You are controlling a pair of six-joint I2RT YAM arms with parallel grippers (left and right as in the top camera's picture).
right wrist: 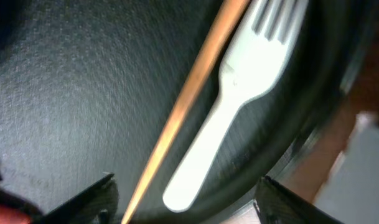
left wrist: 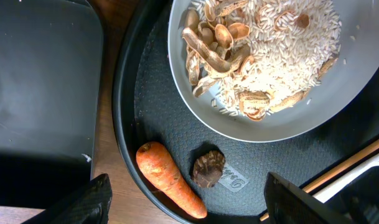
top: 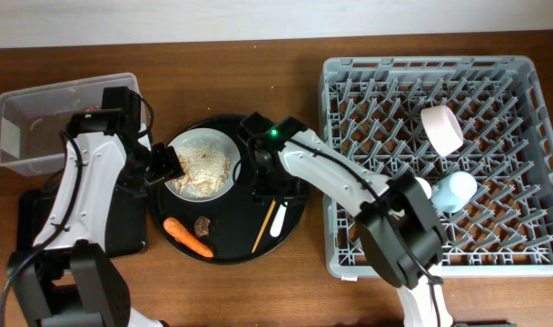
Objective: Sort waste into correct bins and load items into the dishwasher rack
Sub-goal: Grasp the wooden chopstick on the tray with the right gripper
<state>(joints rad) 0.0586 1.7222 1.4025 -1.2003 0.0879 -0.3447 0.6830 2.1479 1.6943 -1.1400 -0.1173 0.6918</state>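
Centre of frame, a round black tray (top: 232, 238) sat on the wood table (top: 258, 73), both arms bent in over it. The left gripper (top: 165, 166) hung at the left rim of the pale plate (top: 223, 145), jaws spread wide with nothing between. In its wrist view the two dark fingers (left wrist: 89, 202) showed at the bottom corners, well apart. Likely poised there because the waste lay right under it: orange carrot (left wrist: 170, 179) lying slantwise at the tray's lower-left edge, small dark brown lump (left wrist: 208, 168) just beside it, not touching as far as I could tell. Plate heaped with pale rice-like scraps (left wrist: 282, 43), tan husk-like shells mixed in on the left side.

The right gripper (top: 263, 184) was low over the tray's right half, also released, fingers (right wrist: 96, 196) either side of the bottom of its wrist view. Beneath it: white fork (right wrist: 229, 112), tines toward upper right of frame, handle toward lower centre, flat on the tray's textured floor. The chopsticks (right wrist: 186, 99) lay alongside on its left, near-parallel, blurred into a single tan line. Judged the arm lined up for one of these two; which, couldn't tell.

Bins at frame left: clear tub (top: 22, 136) upper left; black rectangular tray (top: 133, 227) below it, partly under the left arm. The rack (top: 494, 250) filled the right of frame, pink bowl (top: 441, 129) tipped on edge among the pegs upper centre, light blue cup (top: 458, 191) below it. Plate, fork, chopsticks not yet loaded; carrot, lump, scraps not yet binned.
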